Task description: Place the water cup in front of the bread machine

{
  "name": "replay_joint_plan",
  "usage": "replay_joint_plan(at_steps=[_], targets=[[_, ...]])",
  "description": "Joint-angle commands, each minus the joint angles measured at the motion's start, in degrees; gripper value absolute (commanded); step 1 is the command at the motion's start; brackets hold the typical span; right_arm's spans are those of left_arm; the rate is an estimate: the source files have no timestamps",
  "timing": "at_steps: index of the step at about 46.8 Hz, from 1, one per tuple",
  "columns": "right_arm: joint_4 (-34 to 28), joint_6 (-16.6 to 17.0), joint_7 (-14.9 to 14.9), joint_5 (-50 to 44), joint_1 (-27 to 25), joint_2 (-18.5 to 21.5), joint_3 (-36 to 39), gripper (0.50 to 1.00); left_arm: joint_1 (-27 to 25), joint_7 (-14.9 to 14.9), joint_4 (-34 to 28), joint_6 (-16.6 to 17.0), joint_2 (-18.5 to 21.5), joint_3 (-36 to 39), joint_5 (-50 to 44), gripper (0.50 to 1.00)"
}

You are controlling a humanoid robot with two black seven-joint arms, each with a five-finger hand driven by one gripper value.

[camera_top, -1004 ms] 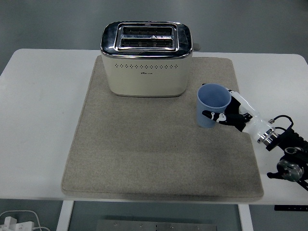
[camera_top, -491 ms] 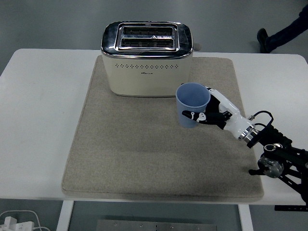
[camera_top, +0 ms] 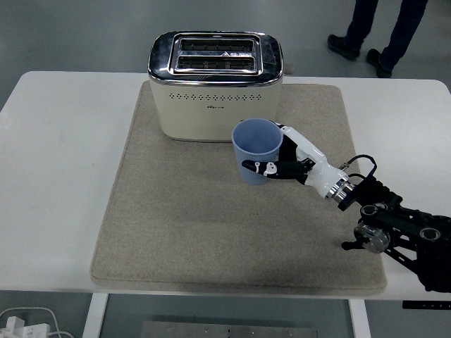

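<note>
Cup (camera_top: 257, 150): blue, gripped by right hand (camera_top: 296, 164), fingers (camera_top: 262, 167) wrapped round it, near toaster (camera_top: 215, 84) front corner, over mat (camera_top: 176, 232); risk: rim knocking toaster, or tipping on release.

We have a single head view, set high on our own side and looking forward and down. The white worktop (camera_top: 56, 176) fills most of the frame, its near edge along the bottom, grey floor (camera_top: 84, 35) across the top.
</note>
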Motion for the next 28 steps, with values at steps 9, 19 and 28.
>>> replay_joint_plan(at_steps=[9, 19, 28], targets=[[-2.8, 0.1, 0.0, 0.0, 1.1, 2.9, -0.3, 0.500, 0.0, 0.0, -0.1, 0.0, 0.0, 0.1, 0.0, 1.000], [-4.0, 0.0, 0.0, 1.1, 2.2, 3.8, -1.7, 0.500, 0.0, 0.0, -0.1, 0.0, 0.0, 0.1, 0.0, 1.000], [-5.6, -0.4, 0.0, 1.3, 2.7, 6.2, -1.8, 0.500, 0.0, 0.0, -0.1, 0.0, 0.0, 0.1, 0.0, 1.000]])
